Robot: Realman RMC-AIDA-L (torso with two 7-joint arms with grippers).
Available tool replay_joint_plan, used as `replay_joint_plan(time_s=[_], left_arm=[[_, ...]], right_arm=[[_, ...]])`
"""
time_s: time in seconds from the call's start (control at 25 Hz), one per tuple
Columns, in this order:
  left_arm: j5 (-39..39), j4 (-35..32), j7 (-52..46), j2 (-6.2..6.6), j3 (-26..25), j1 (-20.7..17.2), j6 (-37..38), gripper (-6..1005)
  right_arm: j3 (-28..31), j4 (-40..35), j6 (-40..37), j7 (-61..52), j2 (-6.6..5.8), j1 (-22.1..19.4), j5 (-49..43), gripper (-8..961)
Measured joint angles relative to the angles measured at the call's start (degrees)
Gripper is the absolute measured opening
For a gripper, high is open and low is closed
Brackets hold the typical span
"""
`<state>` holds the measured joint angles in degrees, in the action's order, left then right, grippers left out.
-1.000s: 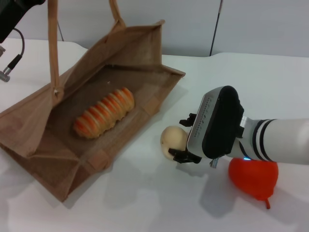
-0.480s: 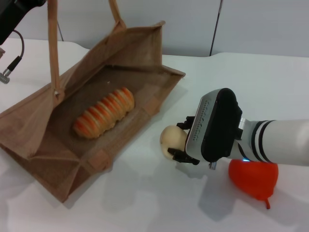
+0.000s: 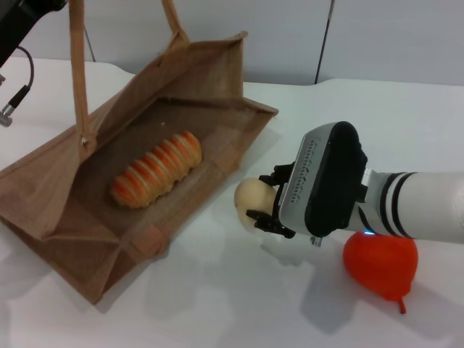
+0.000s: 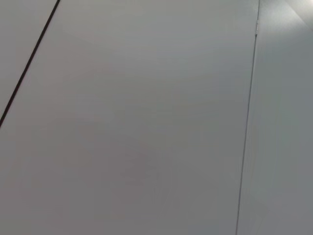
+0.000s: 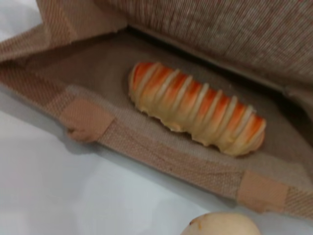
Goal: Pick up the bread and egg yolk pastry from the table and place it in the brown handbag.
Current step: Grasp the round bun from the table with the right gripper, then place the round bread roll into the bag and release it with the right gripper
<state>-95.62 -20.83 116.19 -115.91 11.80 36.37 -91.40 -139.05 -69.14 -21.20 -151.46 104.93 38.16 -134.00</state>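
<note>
The right gripper (image 3: 262, 204) sits low over the white table (image 3: 217, 304), just outside the open mouth of the brown handbag (image 3: 65, 210), and its dark fingers (image 3: 264, 221) are pinched on the egg yolk pastry (image 3: 251, 201), one on each side of the pale ball. The pastry is at the gripper's tip, on the side facing the bag, close to the bag's near rim but apart from it; whether it touches the table cannot be told. In the right wrist view the pastry (image 5: 222, 224) shows only as a rounded top at the frame's edge, with the bag's woven rim (image 5: 161, 156) between it and the bread (image 5: 195, 107). The bread (image 3: 156, 169) lies inside the handbag on its lower wall, slanted, well apart from the gripper. A red-orange pear-shaped fruit (image 3: 380, 266) rests on the table just beside the right arm's wrist, on the side away from the bag. The left arm (image 3: 18, 22) is raised at the far left by the bag's upright handle (image 3: 78, 69); its fingers are out of sight.
</note>
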Motion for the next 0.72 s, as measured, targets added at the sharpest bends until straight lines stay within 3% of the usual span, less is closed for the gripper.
replay_joint_plan(time_s=[0.28, 0.4, 0.48, 0.64, 0.72], left_arm=[[0.0, 0.0, 0.0, -0.01, 0.0, -0.1, 0.0, 87], [0.0, 0.0, 0.0, -0.01, 0.0, -0.1, 0.1, 87], [0.0, 0.0, 0.0, -0.01, 0.0, 0.2, 0.2, 87], [0.0, 0.1, 0.0, -0.09, 0.2, 0.9, 0.5, 87], [0.0, 0.1, 0.0, -0.14, 0.3, 1.4, 0.4, 87]], right_arm=[[6.2, -4.7, -2.2, 6.9, 0.57, -4.2, 0.1, 572], [7.8, -6.4, -2.3, 9.5, 1.43, -4.6, 0.1, 550], [9.1, -6.0, -2.1, 11.7, 3.06, -3.9, 0.0, 537], [13.8, -0.8, -2.0, 18.8, 8.81, -1.4, -0.3, 509], [15.0, 2.6, -1.5, 21.4, 10.74, 0.7, -0.1, 494]])
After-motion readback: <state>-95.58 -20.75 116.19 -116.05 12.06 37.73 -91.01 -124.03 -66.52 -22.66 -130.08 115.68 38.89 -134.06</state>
